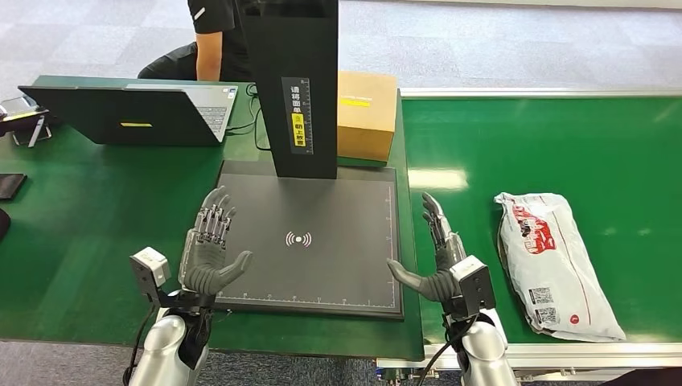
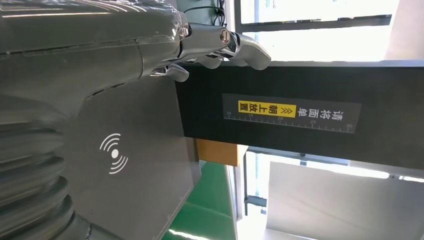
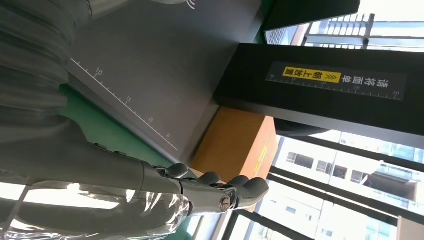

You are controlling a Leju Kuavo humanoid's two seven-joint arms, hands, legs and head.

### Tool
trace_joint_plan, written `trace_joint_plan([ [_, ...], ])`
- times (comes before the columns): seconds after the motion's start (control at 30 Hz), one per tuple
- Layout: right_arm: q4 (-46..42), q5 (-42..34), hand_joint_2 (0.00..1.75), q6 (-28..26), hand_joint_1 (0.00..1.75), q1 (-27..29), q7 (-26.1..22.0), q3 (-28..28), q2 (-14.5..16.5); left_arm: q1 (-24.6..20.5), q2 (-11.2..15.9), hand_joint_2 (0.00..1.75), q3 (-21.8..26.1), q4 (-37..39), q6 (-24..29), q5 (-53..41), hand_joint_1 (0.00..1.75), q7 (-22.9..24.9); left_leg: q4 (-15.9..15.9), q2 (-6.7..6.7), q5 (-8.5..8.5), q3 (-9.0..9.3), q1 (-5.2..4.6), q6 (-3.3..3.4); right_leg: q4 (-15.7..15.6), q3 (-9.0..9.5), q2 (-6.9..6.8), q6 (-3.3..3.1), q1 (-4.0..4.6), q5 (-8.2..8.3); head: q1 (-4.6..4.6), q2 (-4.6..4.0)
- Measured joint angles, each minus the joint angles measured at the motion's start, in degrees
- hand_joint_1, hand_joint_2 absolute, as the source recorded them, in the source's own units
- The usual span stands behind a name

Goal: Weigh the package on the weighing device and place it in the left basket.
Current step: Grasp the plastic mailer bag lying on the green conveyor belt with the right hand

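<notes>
At lower right, the package [image 1: 555,259] lies beyond both empty, open hands — left hand [image 1: 211,253], right hand [image 1: 438,259]; its slick wrapper could slip when grasped.

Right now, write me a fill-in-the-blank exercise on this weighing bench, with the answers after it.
1. The white plastic mailer bag lies on the green ___ on the robot's right.
2. The flat black weighing platform carries ___ on it.
3. The left hand and right hand are both ___.
4. The brown cardboard box stands behind the black ___.

Answers: conveyor belt; nothing; open; upright column
</notes>
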Motion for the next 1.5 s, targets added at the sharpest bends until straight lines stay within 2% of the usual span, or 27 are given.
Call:
trace_joint_plan([
  [0.2,-0.1,1.5,1.75,-1.8,0.00,0.0,0.5,-1.4,-0.3,0.0,0.0,1.75,0.0,0.0,0.0,0.2,0.00,0.0,0.0,0.00,0.00,0.00,0.00,0.00,0.0,0.00,0.00,0.00,0.00,0.00,-0.01,0.00],
  [0.37,-1.5,6.6,1.75,-5.0,0.00,0.4,2.0,-4.7,-1.6,0.4,0.1,1.75,0.3,0.0,0.0,0.5,0.00,-0.3,0.0,0.00,0.00,0.00,-0.01,0.00,0.0,0.00,0.00,0.00,-0.01,0.00,0.01,0.00],
  [0.67,-2.2,19.2,1.75,-4.0,0.00,0.0,5.8,-17.3,-6.1,1.2,0.0,1.75,2.7,-0.2,-1.0,0.3,0.00,-0.7,0.0,-0.03,-0.01,-0.01,-0.02,0.01,0.0,0.01,-0.02,0.01,-0.02,0.01,0.01,0.00],
  [0.93,-0.8,23.5,1.75,-5.3,0.00,-0.2,7.6,-25.9,-11.3,2.3,-0.2,1.75,4.5,-1.2,-2.0,-0.1,0.00,-0.7,0.0,-0.03,-0.02,-0.02,-0.04,0.01,0.0,0.00,-0.02,0.01,-0.03,0.00,0.01,0.00],
  [1.17,9.0,29.0,1.75,-9.4,0.00,-3.4,12.8,-30.0,-15.9,2.4,-0.3,1.75,4.9,-1.2,-1.9,-0.1,0.00,-0.9,0.0,-0.03,-0.02,0.01,-0.04,0.01,0.0,0.03,-0.02,0.03,-0.03,0.02,0.01,0.00],
  [1.37,19.2,30.6,1.75,-4.5,0.00,-4.4,19.5,-31.2,-18.3,2.4,-0.6,1.75,5.5,-1.1,-2.0,-0.8,0.00,-0.3,0.0,-0.03,-0.02,0.01,-0.03,0.01,0.0,0.02,-0.03,0.03,-0.02,0.01,0.01,0.00],
  [1.5,24.9,30.6,1.75,-0.5,0.00,-5.3,20.8,-31.3,-19.1,2.4,-0.6,1.75,5.6,-0.6,-2.0,-0.9,0.00,-0.5,0.0,-0.02,-0.03,0.03,-0.02,0.00,0.0,0.02,-0.02,0.03,-0.01,0.01,-0.01,0.00],
])
